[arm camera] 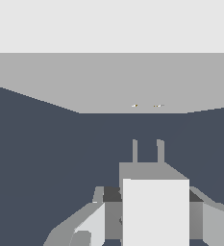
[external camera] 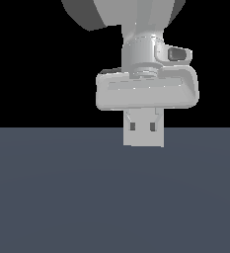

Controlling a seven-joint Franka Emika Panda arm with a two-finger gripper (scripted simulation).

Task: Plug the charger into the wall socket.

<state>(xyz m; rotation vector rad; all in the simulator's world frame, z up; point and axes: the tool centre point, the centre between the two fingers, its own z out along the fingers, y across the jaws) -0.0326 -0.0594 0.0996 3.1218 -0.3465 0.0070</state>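
Tool [external camera: 143, 129] is clamped on the charger [arm camera: 152, 192], fingers [arm camera: 87, 226] on either side of the box. In the wrist view the charger's two prongs [arm camera: 147, 151] point ahead at the wall socket [arm camera: 132, 82], which fills the far side as a big grey plate. Its two holes [arm camera: 146, 105] show as tiny marks, well apart from the prong tips. So the charger is held above the table [external camera: 62, 197], not yet at the plate.

Risks from here, as I read it:

- Lateral offset. Prongs and holes look roughly lined up across the wrist view, but the holes are too small to judge properly. A small sideways error means the prongs hit the plate face instead of entering.
- Height error. The holes sit above the prong tips in the wrist picture (could just be perspective, can't separate the two). If the height is really off, same result: prongs butt against the plate.
- Slip in the grasp. The box is narrower than the tool and plain-sided. If the prongs jam on contact, push force could slide or twist the charger between the fingers.
- Tilt. Any yaw or pitch in the held box would cock the prongs and bind them partway in.

The exterior view doesn't show the socket, so there's no cross-check on the gap.
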